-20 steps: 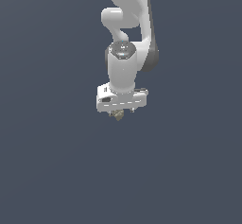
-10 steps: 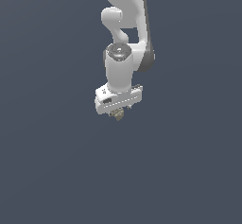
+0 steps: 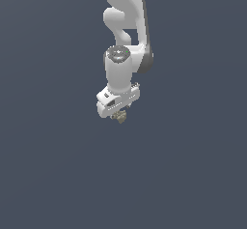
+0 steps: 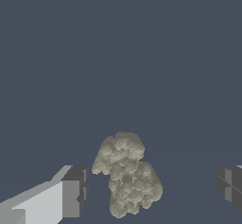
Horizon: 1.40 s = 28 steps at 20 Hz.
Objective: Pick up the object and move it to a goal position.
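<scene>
The object (image 4: 126, 176) is a small lumpy olive-tan thing with a bumpy surface. In the wrist view it lies between my two dark fingertips, nearer to one fingertip (image 4: 75, 191) than to the other (image 4: 229, 188), with a gap on each side. My gripper (image 4: 152, 190) is open around it and neither pad touches it. In the exterior view the white gripper (image 3: 118, 116) points down, and the object (image 3: 120, 118) shows just below the hand, mostly in view.
Plain dark grey-blue ground (image 3: 53, 175) fills both views, with no other objects or edges. The white arm (image 3: 124, 25) comes down from the top of the exterior view.
The hand has twisted about its wrist and shifted slightly toward the exterior view's left. The object stays under the hand.
</scene>
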Motion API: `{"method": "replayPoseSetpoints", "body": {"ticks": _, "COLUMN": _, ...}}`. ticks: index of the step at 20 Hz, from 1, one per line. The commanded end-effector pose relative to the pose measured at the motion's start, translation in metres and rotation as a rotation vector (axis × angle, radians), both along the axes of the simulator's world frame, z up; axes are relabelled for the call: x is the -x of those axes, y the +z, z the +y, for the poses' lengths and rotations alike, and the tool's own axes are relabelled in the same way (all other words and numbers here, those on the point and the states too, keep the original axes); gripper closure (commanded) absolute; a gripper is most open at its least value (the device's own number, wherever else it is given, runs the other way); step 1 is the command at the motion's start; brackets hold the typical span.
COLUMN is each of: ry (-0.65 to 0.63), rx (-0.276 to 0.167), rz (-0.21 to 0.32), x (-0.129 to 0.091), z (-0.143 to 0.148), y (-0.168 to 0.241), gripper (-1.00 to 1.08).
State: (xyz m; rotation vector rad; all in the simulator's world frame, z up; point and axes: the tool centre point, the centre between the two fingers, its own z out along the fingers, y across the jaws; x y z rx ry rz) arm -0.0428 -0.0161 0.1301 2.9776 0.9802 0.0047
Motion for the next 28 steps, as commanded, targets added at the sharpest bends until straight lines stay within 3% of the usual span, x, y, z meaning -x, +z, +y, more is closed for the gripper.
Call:
{"method": "replayPoseSetpoints", "body": {"ticks": 1, "ry": 0.065, "rx": 0.000, "rz": 0.001, "x": 0.005, "z": -0.002, "y": -0.004, "gripper": -0.92}}
{"method": "replayPoseSetpoints", "body": {"ticks": 15, "ry": 0.364, "rx": -0.003, "rz": 0.005, "x": 0.031, "z": -0.010, "y": -0.019, "gripper": -0.92}}
{"method": "replayPoseSetpoints", "body": {"ticks": 28, "ry": 0.425, "rx": -0.004, "rz": 0.006, "x": 0.037, "z": -0.012, "y": -0.023, "gripper": -0.92}}
